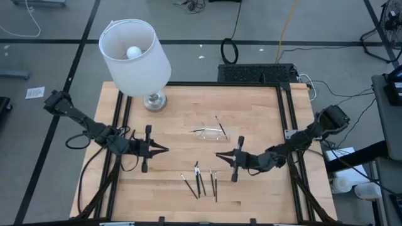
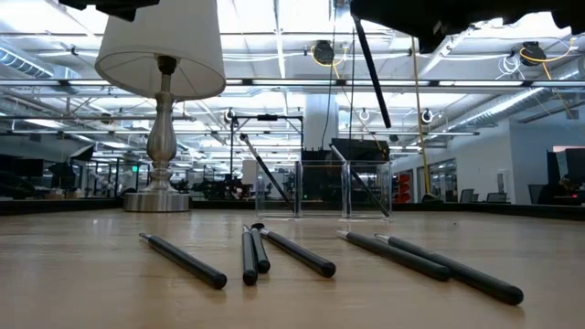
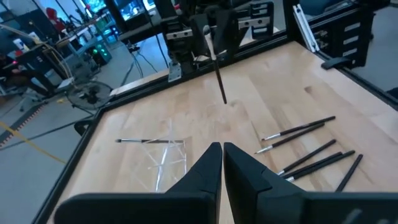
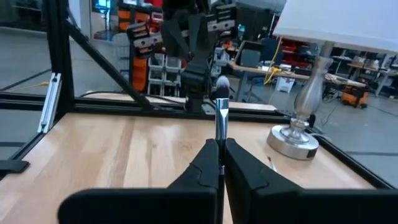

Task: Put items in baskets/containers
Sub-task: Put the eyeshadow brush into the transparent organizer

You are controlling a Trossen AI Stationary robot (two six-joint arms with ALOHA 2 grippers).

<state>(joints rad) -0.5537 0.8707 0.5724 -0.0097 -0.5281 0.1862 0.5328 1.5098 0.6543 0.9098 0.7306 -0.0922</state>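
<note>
Nearest the front edge of the surface: 6 loose brushes, lying close together, untouched. Just beyond, right claw clamped on 1 brush, held clear of the wood; left claw closed on nothing, opposite. Farther back, past the gap between the 2 claws, the clear tray with 2 brushes in it. Best carried over the tray's middle, tilted along its long side, lowered, then released low to avoid a bounce-out. Lamp behind, well apart.
</note>
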